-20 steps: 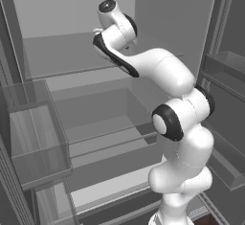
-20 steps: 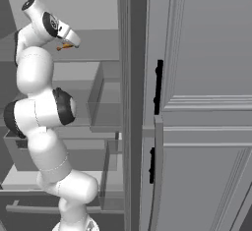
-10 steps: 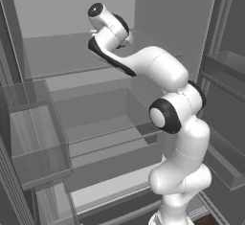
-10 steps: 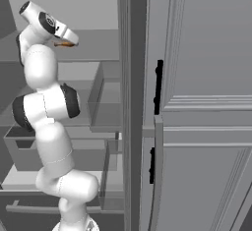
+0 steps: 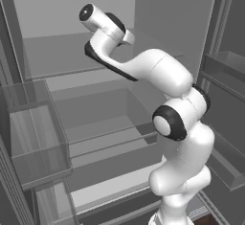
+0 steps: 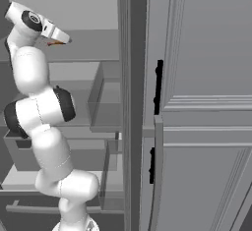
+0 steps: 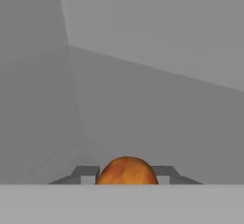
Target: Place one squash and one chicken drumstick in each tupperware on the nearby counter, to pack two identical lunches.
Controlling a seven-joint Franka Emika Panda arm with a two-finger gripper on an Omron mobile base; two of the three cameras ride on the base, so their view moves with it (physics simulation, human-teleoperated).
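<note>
The two-finger gripper [image 7: 127, 173] holds a rounded orange-brown chicken drumstick [image 7: 127, 170] between its closed-in fingers. The next move calls for a steady grip while withdrawing clear of the grey fridge shelves [image 5: 100, 138].

1. Rose tall from the base, elbow bent, forearm swung up high.
2. Held the wrist at the very top, hand tipped outward.
3. Kept the gripper [image 7: 126, 170] closed around an orange-brown drumstick [image 7: 127, 171], fingers [image 7: 86, 172] pressed against both its sides.
</note>
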